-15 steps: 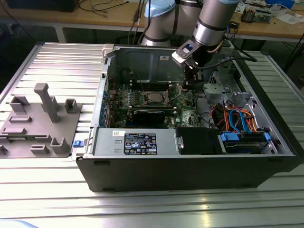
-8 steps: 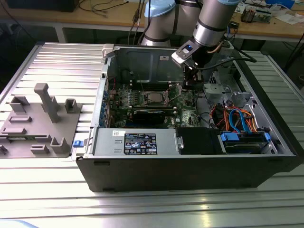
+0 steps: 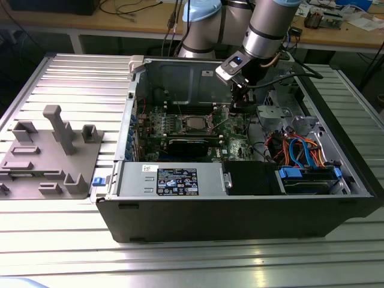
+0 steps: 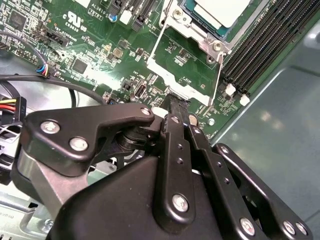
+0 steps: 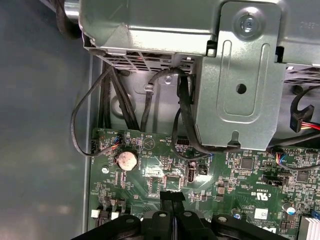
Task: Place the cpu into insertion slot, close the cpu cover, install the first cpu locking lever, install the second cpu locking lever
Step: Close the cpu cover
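At the exterior view's left, on the ribbed metal table (image 3: 72, 252): grey fixture tray (image 3: 51, 156). At centre: open computer case (image 3: 240, 222), with green motherboard (image 4: 90, 45) inside.

On the board: cpu (image 3: 193, 124), silver top up, seated in the insertion slot (image 4: 199, 31).

Toward the exterior view's right of the cpu, just beside the slot: gripper (image 3: 238, 107), down inside the case at the end of the arm (image 3: 267, 30). Further right: orange and blue cables (image 3: 300, 150).

In the second wrist view: cpu cover (image 4: 192, 91) swung open off the slot, with bare board visible through its window. Located between cpu and gripper.

Fingers (image 4: 174, 135) pressed together, with tips at the cover's outer edge, touching or very nearly so. Pinch on that edge not confirmable. Nothing else in the grip.
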Tool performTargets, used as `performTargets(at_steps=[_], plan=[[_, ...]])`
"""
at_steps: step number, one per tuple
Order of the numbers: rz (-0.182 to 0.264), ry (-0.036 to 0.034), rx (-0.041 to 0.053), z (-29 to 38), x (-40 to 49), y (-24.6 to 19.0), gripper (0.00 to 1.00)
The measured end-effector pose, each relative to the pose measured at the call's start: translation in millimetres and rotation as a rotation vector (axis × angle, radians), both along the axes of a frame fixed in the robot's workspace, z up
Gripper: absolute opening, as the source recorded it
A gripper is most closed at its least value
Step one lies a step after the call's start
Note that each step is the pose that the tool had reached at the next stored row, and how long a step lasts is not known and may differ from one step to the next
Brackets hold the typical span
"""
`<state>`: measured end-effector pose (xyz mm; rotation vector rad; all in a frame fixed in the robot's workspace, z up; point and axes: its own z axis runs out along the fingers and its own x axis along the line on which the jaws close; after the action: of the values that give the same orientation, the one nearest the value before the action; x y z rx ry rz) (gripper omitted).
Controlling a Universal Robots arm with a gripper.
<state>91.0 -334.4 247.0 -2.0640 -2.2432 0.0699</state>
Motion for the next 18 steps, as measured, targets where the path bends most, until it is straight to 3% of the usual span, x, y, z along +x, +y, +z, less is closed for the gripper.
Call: performTargets(at_steps=[18], plan=[[0.000, 0.0000, 0.0001, -0.2, -21.0, 0.0, 0.11]])
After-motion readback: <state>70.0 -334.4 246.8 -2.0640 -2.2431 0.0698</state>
